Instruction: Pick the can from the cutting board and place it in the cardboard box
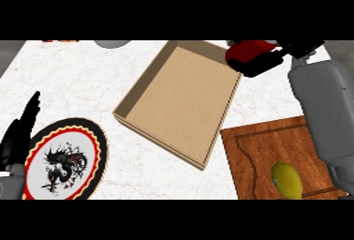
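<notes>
White marbled table [83,79]. I see right robot hand [266,58] clasping red cylindrical can [247,50] above far right corner of open tan cardboard box [181,101]. Brown wooden cutting board [266,150] holds a yellow fruit. Pickup done; lowering and release remain. Left robot hand [17,133] relaxed, resting at left edge.

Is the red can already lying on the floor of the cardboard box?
No. The red can is held in the right hand over the far right corner of the cardboard box, whose floor is bare.

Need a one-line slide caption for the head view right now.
Right hand carries the red can over the cardboard box corner; a yellow fruit remains on the cutting board.
</notes>
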